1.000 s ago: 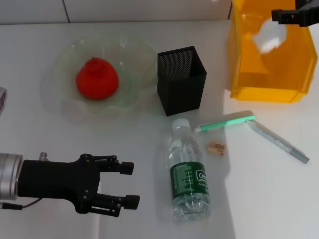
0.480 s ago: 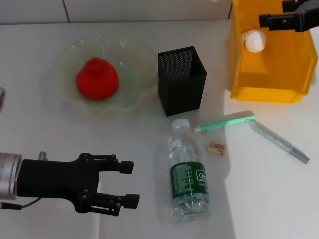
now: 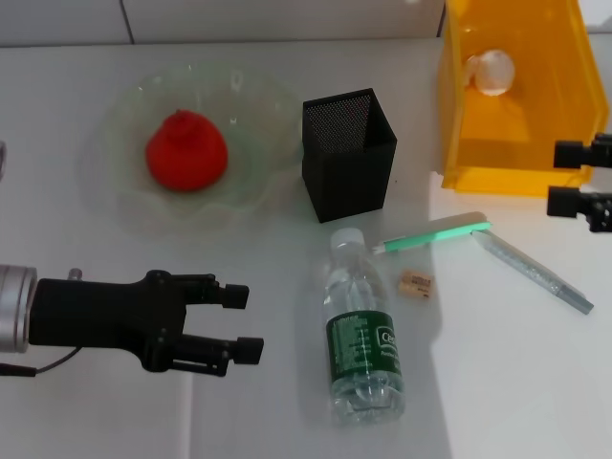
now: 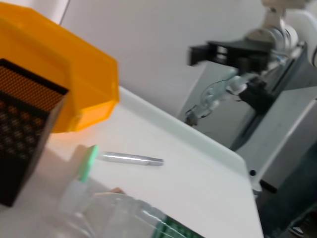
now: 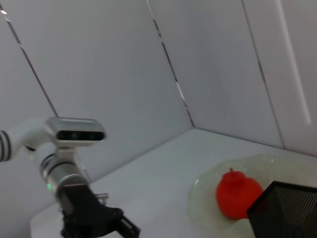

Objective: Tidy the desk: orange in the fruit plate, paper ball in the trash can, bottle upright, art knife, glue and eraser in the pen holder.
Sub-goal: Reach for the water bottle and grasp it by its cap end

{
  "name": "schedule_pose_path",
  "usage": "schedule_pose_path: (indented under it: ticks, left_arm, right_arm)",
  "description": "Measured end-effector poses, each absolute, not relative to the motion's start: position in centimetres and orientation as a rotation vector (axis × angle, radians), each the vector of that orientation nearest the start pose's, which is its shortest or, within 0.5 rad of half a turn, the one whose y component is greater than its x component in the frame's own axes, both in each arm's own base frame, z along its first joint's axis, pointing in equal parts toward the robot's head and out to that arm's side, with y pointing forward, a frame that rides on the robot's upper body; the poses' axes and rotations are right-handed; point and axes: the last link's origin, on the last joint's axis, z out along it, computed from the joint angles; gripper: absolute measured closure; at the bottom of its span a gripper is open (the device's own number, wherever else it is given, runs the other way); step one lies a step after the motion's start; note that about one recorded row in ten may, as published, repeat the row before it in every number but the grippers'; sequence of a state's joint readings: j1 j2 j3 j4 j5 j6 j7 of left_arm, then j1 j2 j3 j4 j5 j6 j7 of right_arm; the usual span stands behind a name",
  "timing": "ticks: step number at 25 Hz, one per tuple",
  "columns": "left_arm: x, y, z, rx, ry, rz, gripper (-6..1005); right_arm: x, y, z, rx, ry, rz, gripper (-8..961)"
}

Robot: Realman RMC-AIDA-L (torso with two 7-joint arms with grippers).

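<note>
Paper ball (image 3: 490, 72), white crumpled wad inside trash can (image 3: 535, 172)

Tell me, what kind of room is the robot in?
Probably a lab or test room with a desk set up for tidying practice. A white table stands against plain white wall panels, and a second piece of grey equipment stands beside the table.

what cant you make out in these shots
- Right gripper: head view, cut off by the picture's edge; only the fingertips show.
- Eraser: head view, print too small to read.
- Bottle: left wrist view, blurred and cut off by the edge.
- Pen holder: head view, inside hidden by its mesh walls.
- Left gripper: its arm leaves the frame.
</note>
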State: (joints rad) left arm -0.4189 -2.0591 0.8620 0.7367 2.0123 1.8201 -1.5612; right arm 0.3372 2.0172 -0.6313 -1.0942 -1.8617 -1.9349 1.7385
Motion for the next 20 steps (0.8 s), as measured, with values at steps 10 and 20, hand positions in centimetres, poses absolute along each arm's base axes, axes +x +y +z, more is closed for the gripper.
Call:
schedule_pose_path:
  ticks: [10,20]
  left_arm:
    - [-23.0,32.0,0.1,-2.919,-1.224,-0.411,224]
    - [-16.4,36.7,-0.5,-2.768,-1.4,-0.217,229]
  right_arm:
    - [33.1,22.3,7.6,-2.776,0.818,0.861,196]
    - [34.2,22.2,7.5,-2.743,0.906,0.783,197]
